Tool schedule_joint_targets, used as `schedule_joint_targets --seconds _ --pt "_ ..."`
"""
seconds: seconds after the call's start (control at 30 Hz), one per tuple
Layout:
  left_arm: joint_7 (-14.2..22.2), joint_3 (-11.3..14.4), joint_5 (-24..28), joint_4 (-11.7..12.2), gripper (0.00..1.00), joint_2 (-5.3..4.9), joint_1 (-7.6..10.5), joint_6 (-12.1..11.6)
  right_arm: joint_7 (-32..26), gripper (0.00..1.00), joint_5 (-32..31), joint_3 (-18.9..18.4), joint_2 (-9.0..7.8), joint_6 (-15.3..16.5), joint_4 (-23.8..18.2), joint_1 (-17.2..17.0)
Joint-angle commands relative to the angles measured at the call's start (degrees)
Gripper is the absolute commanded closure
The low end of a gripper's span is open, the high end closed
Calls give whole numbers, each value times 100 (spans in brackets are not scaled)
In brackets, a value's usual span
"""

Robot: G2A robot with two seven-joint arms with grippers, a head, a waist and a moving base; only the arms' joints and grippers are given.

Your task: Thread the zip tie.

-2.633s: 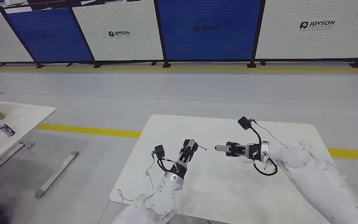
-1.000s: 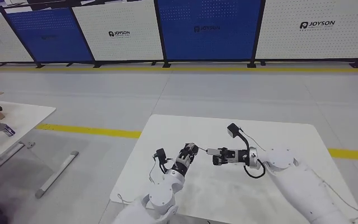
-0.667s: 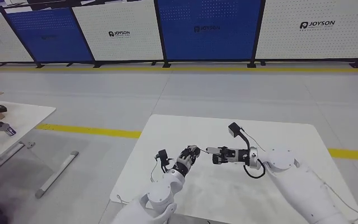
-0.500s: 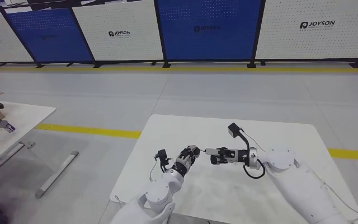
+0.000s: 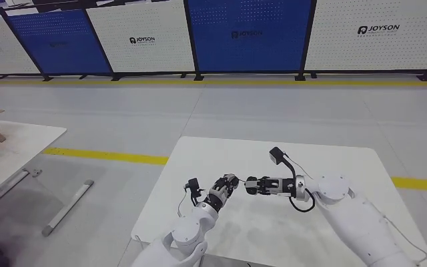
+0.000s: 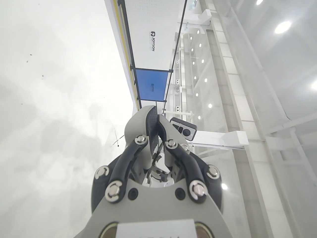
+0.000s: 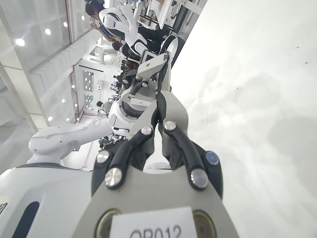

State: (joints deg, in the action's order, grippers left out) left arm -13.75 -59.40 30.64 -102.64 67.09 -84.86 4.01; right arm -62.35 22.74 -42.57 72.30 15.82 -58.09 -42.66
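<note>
Fingers (image 6: 137, 125) of the left gripper (image 6: 156, 115) clench a thin black zip tie (image 6: 156, 104); those of the right gripper (image 7: 158, 104) are pressed together. Tips nearly meet lower centre, over the table (image 5: 320, 160).

Not much lettering around here. Along the back wall, the white panel at 1 o'clock (image 5: 378, 30) and the white panel at 11 o'clock (image 5: 142, 40) each carry a small dark logo line. The blue panel at 12 o'clock (image 5: 247, 33) has a fainter one. A white sticker (image 7: 153, 226) at the base of the right gripper (image 7: 157, 101) has a printed code, partly cut off.
</note>
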Motion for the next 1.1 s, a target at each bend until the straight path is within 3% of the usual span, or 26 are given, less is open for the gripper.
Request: schedule_joint_targets --seconds 0.0,0.03,0.07,0.1,0.17,0.2,0.23,0.3,0.77,0.83,1.0,1.07 --pt "17 5 -20 1 100 12 -7 -3 -30 100 -5 -5 12 4 17 6" --pt "42 10 -41 2 100 16 -6 3 -41 100 -7 -9 17 5 27 8" --pt "64 13 -51 5 93 18 -6 6 -56 100 -11 -12 22 7 35 11" --pt "64 13 -51 5 64 18 -6 6 -71 100 -16 -15 26 9 44 15" --pt "64 13 -51 5 47 18 -6 6 -98 100 -30 -22 36 15 64 21" --pt "64 13 -51 5 16 18 -6 6 -121 100 -35 -24 40 19 73 23" --pt "64 13 -51 5 14 18 -6 6 -144 100 -36 -31 44 24 89 26" --pt "64 13 -51 5 0 18 -6 6 -162 100 -48 -40 51 30 111 29" --pt "64 13 -51 5 0 18 -6 6 -186 100 -62 -62 57 45 141 27" --pt "241 -3 -110 59 0 15 8 -62 -130 100 -77 -63 56 35 112 -7" --pt "1003 -167 -643 337 0 -51 -111 -671 -512 100 -38 -184 1 -52 -34 -68" --pt "1537 -284 -858 449 0 -112 -140 -521 -656 100 -49 -238 -23 -95 -46 -61"
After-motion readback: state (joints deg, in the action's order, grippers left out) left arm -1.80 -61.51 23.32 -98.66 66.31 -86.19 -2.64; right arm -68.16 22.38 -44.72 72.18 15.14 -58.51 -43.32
